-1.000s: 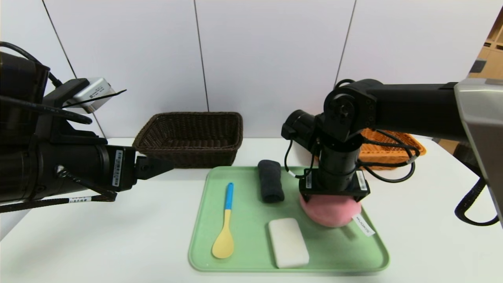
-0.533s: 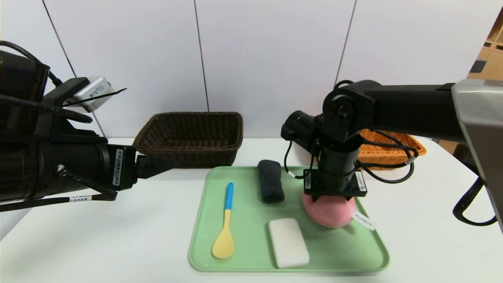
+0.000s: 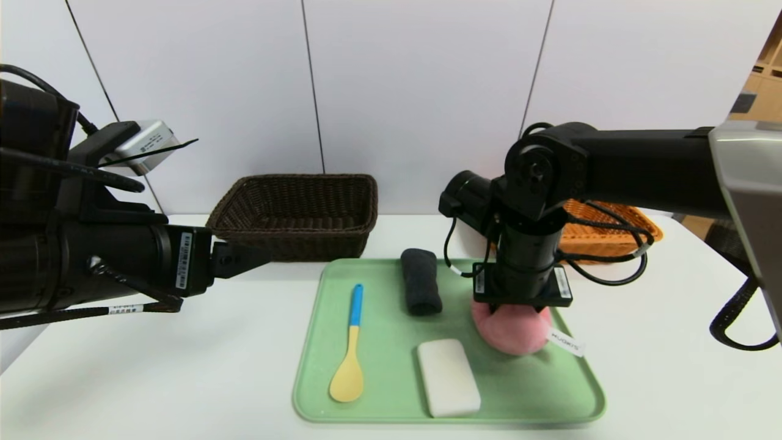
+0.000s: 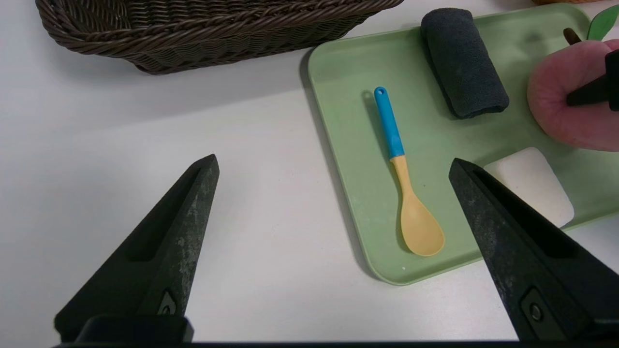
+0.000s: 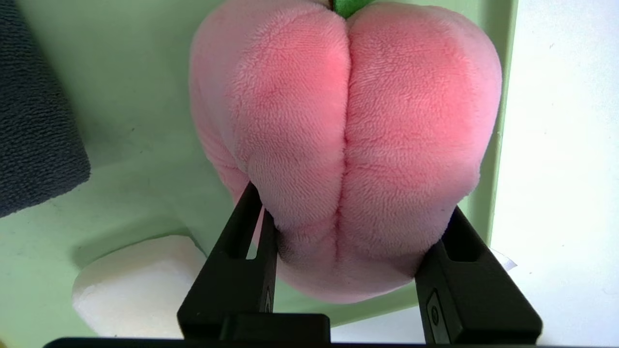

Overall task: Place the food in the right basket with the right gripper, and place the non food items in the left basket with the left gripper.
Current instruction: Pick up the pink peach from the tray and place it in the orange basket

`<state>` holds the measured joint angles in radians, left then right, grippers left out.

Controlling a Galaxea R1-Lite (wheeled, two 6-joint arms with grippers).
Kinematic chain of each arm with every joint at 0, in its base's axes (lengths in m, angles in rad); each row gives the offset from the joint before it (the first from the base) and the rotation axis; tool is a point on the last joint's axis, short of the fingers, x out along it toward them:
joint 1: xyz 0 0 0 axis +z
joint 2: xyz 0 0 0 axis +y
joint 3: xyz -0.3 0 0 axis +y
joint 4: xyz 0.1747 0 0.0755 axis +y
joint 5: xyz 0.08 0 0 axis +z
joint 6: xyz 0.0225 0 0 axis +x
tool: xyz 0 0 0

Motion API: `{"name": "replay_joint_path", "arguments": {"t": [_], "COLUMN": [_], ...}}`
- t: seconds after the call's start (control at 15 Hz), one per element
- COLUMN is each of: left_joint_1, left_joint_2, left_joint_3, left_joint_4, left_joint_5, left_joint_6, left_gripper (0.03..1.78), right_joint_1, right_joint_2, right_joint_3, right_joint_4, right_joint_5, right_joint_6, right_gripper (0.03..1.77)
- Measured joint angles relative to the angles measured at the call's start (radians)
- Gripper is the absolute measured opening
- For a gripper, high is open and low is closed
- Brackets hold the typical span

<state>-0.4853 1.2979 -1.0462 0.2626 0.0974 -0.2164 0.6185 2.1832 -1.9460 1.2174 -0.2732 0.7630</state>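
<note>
- My right gripper (image 3: 518, 308) points straight down over the green tray (image 3: 379, 400). Its two fingers (image 5: 242, 251) squeeze the soft pink peach (image 3: 512, 330) from both sides.
- The peach (image 5: 346, 145) is a plush toy, so it bulges out between the fingers. I think that is why the grip is low on its round part.
- The peach is on the right side of the tray, just beside the white block (image 3: 448, 376). I cannot tell if it is touching the tray or lifted a bit.
- The peach is the food, so I judge it goes next into the orange basket (image 3: 635, 223) behind my right arm.
- My left gripper (image 4: 333, 179) waits over the table (image 3: 153, 379) to the left of the tray. Its fingers are spread wide and hold nothing.
- I think it waits there so it is close to the spoon (image 3: 350, 348), the dark rolled cloth (image 3: 421, 281) and the white block. Those go in the brown basket (image 3: 293, 211).
- My right arm hides most of the orange basket, so I cannot see what is in it.
- A white tag (image 3: 566, 343) sticks out by the peach. I cannot read it.
- The peach's green leaf (image 5: 350, 6) is cut off in the right wrist view.
</note>
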Motion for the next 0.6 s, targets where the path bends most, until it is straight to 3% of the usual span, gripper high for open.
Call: {"name": "replay_joint_path", "arguments": {"t": [0.27,0.6], "left_joint_1": [0.0,0.0], "left_joint_2": [-0.001,-0.001], "left_joint_3": [0.003,0.01], "left_joint_4": [0.001,0.001], "left_joint_5": [0.0,0.0], "left_joint_6": [-0.003,-0.004], "left_gripper": [1.69,1.69], "right_joint_1": [0.027,0.067], "right_joint_2": [-0.048,-0.148], "right_joint_3": [-0.001,-0.004], "right_joint_4": [-0.004,-0.005], "right_joint_5": [0.035,0.064], "right_joint_6": [0.007,0.023], "right_gripper": [0.67,0.66]}}
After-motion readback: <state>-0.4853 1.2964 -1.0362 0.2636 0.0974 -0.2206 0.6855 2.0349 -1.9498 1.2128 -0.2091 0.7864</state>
